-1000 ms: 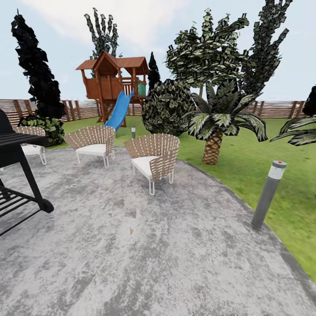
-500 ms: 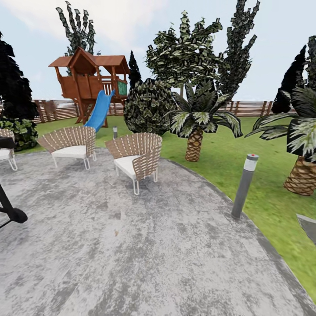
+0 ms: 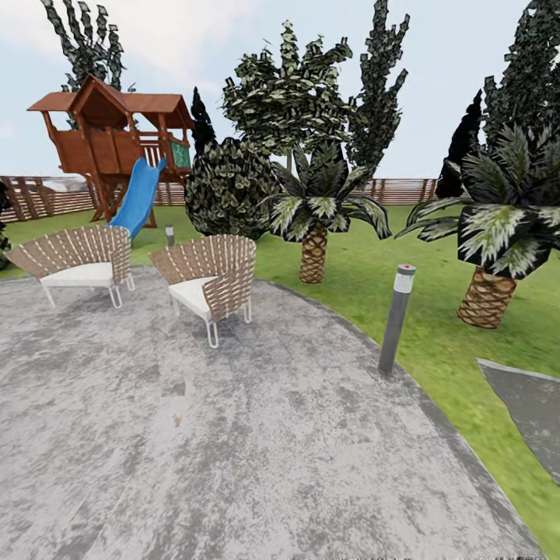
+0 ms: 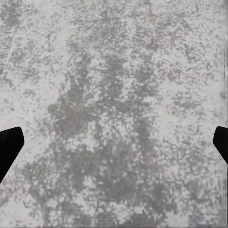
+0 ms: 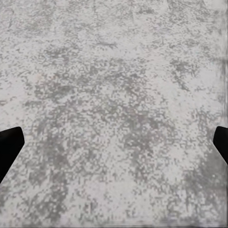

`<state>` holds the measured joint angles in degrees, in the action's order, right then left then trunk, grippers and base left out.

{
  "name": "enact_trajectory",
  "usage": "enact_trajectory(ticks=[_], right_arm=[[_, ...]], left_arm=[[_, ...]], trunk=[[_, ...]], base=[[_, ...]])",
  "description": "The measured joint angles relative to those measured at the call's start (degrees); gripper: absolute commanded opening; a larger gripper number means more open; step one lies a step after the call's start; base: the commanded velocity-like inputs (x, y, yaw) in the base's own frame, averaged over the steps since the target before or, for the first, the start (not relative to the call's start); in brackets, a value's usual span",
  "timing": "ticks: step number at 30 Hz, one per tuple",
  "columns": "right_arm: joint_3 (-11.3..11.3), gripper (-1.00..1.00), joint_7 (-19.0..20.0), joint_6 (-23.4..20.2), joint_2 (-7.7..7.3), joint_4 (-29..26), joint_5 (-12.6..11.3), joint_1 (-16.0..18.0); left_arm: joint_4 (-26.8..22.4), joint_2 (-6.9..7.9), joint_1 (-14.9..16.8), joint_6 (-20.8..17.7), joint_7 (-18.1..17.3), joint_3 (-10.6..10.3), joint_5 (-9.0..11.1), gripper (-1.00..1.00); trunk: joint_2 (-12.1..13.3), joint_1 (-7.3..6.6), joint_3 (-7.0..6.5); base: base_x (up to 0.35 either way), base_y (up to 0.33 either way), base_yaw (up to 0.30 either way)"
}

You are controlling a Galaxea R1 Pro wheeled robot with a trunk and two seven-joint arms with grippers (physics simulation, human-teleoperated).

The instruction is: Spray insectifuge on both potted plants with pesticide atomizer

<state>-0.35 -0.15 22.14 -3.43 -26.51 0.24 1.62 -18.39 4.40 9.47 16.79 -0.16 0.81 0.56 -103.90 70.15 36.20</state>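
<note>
Nowhere on the patio (image 3: 233, 435) does the pesticide atomizer appear. Both grippers, left (image 4: 114, 147) and right (image 5: 114, 147), hang spread wide and empty. Judged light, slippery plastic; best grasped around its slim body.

Mottled grey patio (image 3: 257, 435), blue slide (image 3: 138, 198)

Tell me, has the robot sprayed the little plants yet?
Not yet. Nothing looks done: the left gripper and right gripper are both open and empty over the grey patio. Right now the robot faces two wicker chairs, a palm and the lawn. Still left: find the spray bottle, pick it up, and spray both potted plants.
</note>
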Motion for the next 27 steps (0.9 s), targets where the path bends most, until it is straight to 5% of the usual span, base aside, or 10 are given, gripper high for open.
enact_trajectory(ticks=[9, 27], right_arm=[[0.02, 1.0, 0.0, 0.0, 0.0, 0.0, 0.0, 0.0], [-0.05, 1.0, -0.01, 0.03, 0.0, -0.27, -0.05, 0.0]], left_arm=[[0.0, 0.0, 0.0, 0.01, 0.0, 0.0, 0.0, 1.0], [0.0, -0.01, 0.0, 0.0, 0.07, 0.0, 0.0, 1.0]], trunk=[[-3.61, 1.98, 1.62], [-3.62, 1.98, 1.66]], base=[[0.0, 0.0, -0.267], [0.0, 0.0, -0.263]])
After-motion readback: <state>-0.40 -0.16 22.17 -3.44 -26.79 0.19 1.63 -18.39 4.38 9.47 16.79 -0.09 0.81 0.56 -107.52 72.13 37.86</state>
